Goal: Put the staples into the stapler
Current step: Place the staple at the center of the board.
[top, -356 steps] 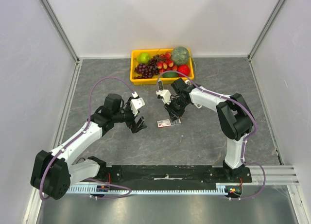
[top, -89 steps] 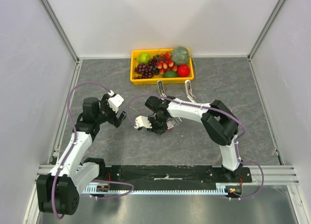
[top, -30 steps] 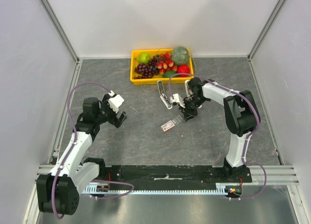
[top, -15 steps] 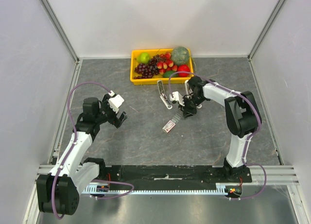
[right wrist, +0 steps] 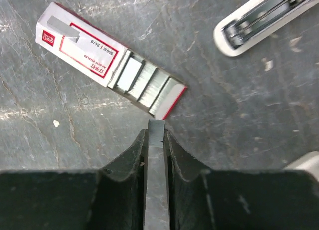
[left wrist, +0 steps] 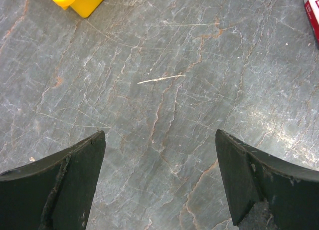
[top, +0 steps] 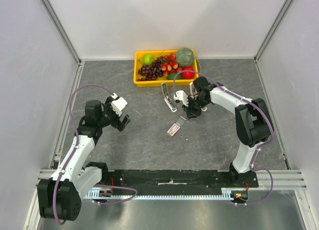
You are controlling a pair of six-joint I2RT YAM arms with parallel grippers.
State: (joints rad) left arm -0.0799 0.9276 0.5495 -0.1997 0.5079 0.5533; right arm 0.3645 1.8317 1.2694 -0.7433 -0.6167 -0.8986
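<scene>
Right gripper (right wrist: 156,132): lower centre of the right wrist view, jaws clamped on one silvery staple strip (right wrist: 156,165), whose end pokes out just short of the staples box (right wrist: 79,44). The box: red and white, lying flat on the grey table (right wrist: 259,120) in the upper left of that view, its drawer slid out with further silvery strips (right wrist: 144,83) exposed; in the top view it lies mid-frame. Stapler (right wrist: 261,20): white, upper right, metal channel showing, apart from the box. Left gripper (left wrist: 159,140): left of the top view, jaws wide apart over bare table, holding nothing. Yellow tray (top: 149,82) of fruit: upper centre, at the table's far edge.
</scene>
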